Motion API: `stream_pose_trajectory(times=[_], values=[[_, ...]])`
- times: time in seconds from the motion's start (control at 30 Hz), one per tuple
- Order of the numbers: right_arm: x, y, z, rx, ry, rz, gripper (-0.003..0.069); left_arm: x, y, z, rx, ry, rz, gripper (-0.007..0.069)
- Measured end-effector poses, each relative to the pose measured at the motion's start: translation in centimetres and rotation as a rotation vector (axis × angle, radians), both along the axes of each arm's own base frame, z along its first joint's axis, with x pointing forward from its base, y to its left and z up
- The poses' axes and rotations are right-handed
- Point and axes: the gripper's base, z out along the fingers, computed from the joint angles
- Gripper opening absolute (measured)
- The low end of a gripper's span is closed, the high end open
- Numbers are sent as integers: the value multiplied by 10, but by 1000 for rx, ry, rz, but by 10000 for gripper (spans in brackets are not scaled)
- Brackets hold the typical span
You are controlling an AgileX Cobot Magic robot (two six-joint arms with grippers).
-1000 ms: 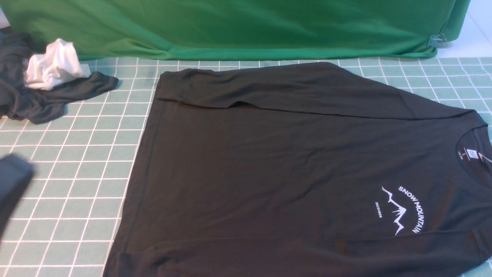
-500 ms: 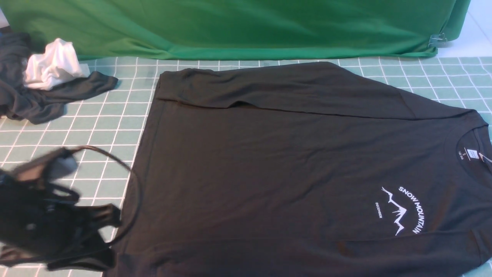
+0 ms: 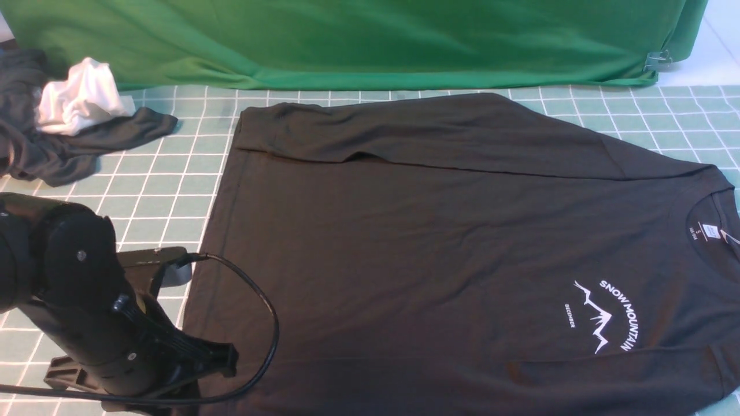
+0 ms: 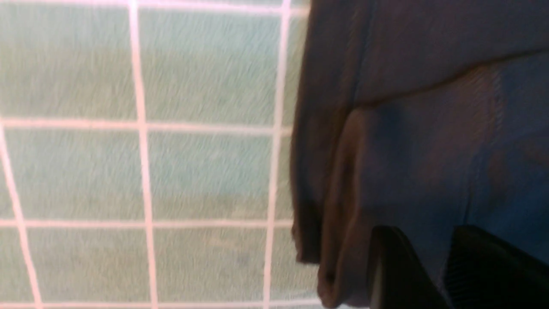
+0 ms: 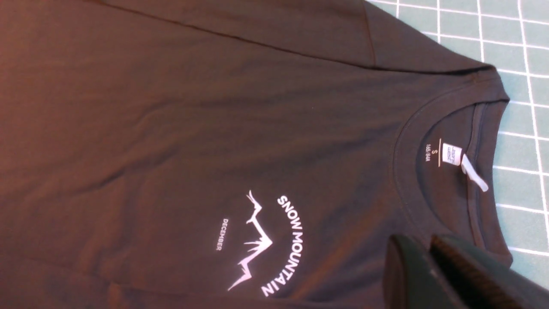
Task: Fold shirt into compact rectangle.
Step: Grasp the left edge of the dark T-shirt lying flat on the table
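On the gridded mat (image 3: 144, 231) the shirt (image 3: 404, 248) lies flat, 2 sleeves folded in; the body folds look undone. The left gripper (image 4: 433, 266), jaws apart, hovers at its hem; the right gripper (image 5: 429, 262), jaws together, near its collar.

Crumpled dark grey garment (image 3: 69, 156) far left, white cloth (image 3: 81, 104) bunched on top. Teal grid mat (image 3: 144, 219) underneath, green backdrop (image 3: 347, 40) behind, metal clip (image 3: 657, 59) at its right end.

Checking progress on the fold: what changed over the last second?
The left arm swung in from the left edge to the near hem corner of the shirt, fingers parted over it, gripping nothing. Shirt and grey garment stayed put.
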Motion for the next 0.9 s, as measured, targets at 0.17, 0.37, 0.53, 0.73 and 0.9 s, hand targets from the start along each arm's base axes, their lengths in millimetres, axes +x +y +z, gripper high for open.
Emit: stream_pose_trajectory(times=[0.17, 0.37, 0.53, 0.73, 0.9], values=[[1, 0, 0, 0, -7, -1, 87, 6, 3, 0, 42, -66, -38, 370], [1, 0, -1, 1, -12, -3, 94, 11, 2, 1, 30, -131, -28, 455], [0, 0, -13, -1, 20, -5, 104, 10, 2, -2, 26, -140, -25, 463], [2, -1, -15, 1, 0, -11, 118, 3, 4, -18, 19, -172, -20, 463], [2, -1, -15, 2, -5, -12, 123, 6, 3, -18, 11, -198, -15, 463]])
